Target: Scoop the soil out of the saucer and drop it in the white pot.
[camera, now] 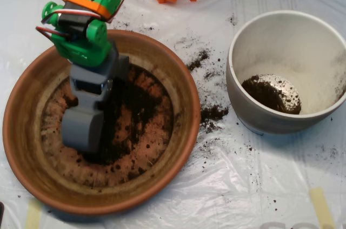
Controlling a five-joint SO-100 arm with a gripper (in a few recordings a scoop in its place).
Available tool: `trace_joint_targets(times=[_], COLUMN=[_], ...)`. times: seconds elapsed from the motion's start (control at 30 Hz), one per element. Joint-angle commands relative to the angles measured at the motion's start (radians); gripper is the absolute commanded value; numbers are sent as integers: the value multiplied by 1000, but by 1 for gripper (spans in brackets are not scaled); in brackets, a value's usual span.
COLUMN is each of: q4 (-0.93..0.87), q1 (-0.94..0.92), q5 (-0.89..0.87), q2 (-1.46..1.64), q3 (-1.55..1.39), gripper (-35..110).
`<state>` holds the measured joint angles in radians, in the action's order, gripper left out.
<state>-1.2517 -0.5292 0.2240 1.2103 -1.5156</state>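
The scoop sits low inside the saucer, its grey shells wide open at the left half of the dish floor, mouth down on the bottom. Soil lies just to the right of the jaws, a dark patch across the middle of the dish, with thin crumbs ringing the floor. The green and orange arm rises from the scoop toward the top edge. Beyond the saucer's right rim, spilled soil dots the plastic sheet (crinkled and whitish, covering the table). Farthest right of the jaws stands the white pot, well apart from them, with a small dark heap on its bottom.
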Motion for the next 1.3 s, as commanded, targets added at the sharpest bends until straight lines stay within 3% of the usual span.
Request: trace_joint_targets(times=[0.0,0.23,0.9,1.1,1.27], q4=[-20,-34,3,11,-86], q1=[-3,6,-9,25,77], q5=[3,9,2,-5,-12], q2=[29,-17,81,164,190], q3=[66,84,52,35,152], gripper=[54,48,1,0,0])
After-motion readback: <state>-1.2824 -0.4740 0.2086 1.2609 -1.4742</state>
